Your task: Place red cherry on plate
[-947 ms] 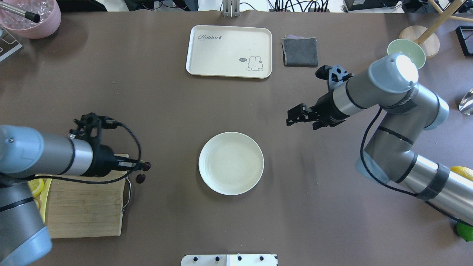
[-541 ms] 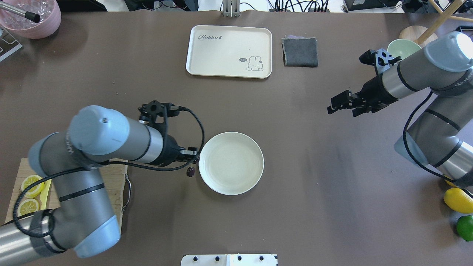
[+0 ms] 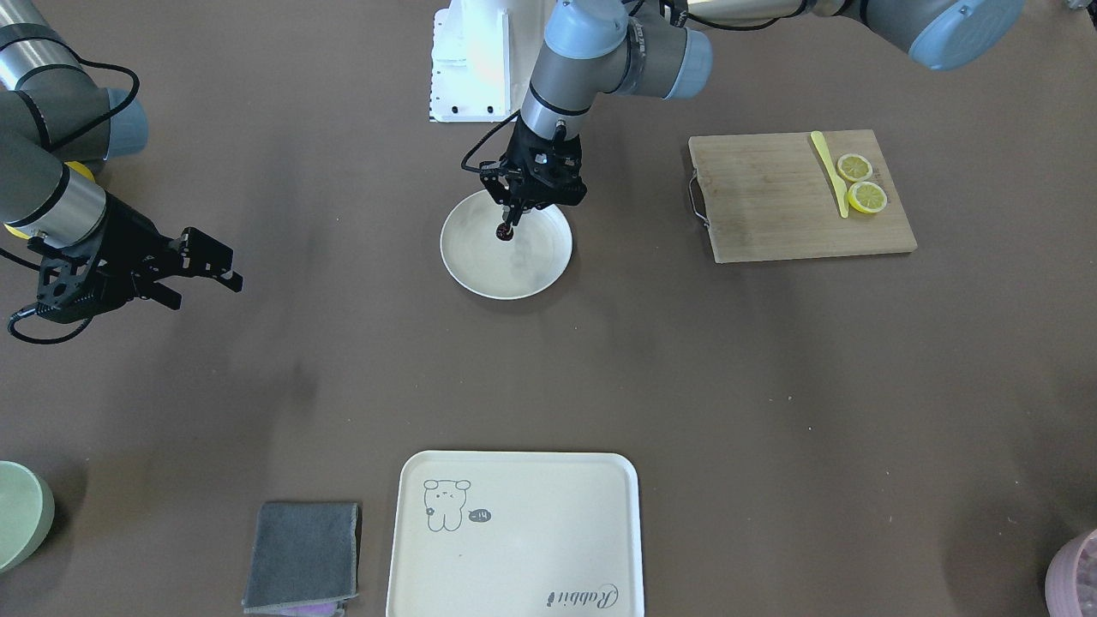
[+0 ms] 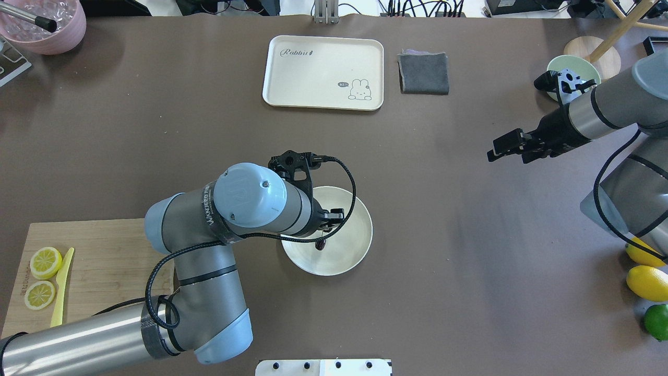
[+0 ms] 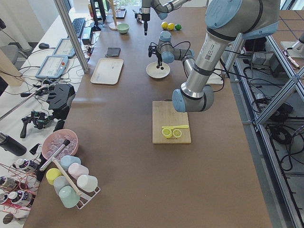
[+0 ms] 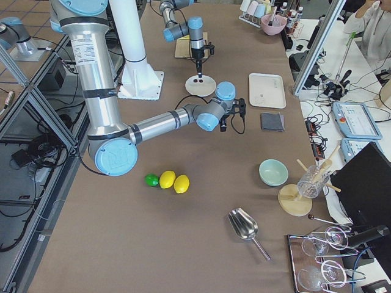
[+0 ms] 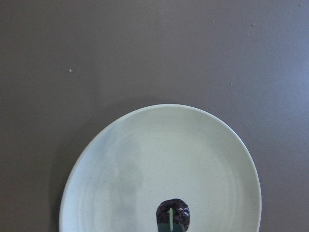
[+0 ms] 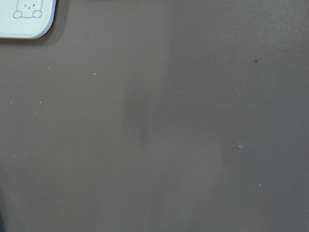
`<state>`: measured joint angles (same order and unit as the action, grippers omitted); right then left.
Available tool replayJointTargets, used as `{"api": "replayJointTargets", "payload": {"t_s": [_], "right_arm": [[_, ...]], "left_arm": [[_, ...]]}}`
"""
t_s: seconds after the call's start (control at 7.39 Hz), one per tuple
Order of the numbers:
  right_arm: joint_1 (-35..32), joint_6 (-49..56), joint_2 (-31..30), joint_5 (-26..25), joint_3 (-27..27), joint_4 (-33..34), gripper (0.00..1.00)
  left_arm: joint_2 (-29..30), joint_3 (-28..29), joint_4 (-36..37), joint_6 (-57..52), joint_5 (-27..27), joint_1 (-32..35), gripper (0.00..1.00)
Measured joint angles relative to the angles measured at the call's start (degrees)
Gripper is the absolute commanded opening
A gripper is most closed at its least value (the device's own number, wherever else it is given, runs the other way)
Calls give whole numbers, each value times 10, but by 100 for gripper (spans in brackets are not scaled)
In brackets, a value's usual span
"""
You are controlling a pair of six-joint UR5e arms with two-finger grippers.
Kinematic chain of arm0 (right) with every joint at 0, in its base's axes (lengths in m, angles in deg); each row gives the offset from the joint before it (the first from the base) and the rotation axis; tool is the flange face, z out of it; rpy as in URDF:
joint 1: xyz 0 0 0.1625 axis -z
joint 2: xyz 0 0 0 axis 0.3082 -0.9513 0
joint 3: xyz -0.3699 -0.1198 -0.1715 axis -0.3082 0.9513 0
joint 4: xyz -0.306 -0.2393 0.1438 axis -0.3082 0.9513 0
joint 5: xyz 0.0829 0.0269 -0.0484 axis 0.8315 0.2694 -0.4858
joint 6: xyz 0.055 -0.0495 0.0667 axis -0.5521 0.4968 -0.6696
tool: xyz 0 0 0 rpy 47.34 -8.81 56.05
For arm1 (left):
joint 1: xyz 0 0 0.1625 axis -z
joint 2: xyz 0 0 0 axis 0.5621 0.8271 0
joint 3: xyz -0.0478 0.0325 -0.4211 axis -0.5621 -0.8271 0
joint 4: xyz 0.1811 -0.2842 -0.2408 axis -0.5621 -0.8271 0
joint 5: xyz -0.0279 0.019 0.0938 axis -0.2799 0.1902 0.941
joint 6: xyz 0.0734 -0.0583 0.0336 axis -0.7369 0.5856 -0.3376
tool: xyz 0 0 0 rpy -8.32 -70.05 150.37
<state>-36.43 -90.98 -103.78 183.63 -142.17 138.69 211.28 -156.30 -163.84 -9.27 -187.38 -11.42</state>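
The red cherry is a dark pair hanging by its stem from my left gripper, which is shut on it just above the plate. In the front-facing view the red cherry dangles over the near-robot half of the plate, below the left gripper. The left wrist view has the red cherry at the bottom edge over the plate. Whether it touches the plate I cannot tell. My right gripper is open and holds nothing, far right of the plate.
A wooden cutting board with lemon slices and a yellow knife lies front left. A cream tray and grey cloth sit at the back. A green bowl, lemons and a lime are at the right.
My left arm has carried the cherry rightward from the cutting board's edge to above the plate. My right arm has drawn back toward the right side of the table.
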Motion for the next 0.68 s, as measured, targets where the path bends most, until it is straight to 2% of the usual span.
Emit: {"api": "replayJointTargets", "payload": {"t_s": [0.27, 0.54, 0.68], "right_arm": [[-3, 0, -3, 0, -2, -1, 100], [-27, 12, -15, 3, -4, 1, 100], [-52, 46, -32, 7, -5, 2, 100]], "left_arm": [[0, -4, 4, -2, 3, 4, 97], [-26, -63, 79, -48, -10, 38, 97], [-50, -92, 127, -111, -24, 71, 97]]}}
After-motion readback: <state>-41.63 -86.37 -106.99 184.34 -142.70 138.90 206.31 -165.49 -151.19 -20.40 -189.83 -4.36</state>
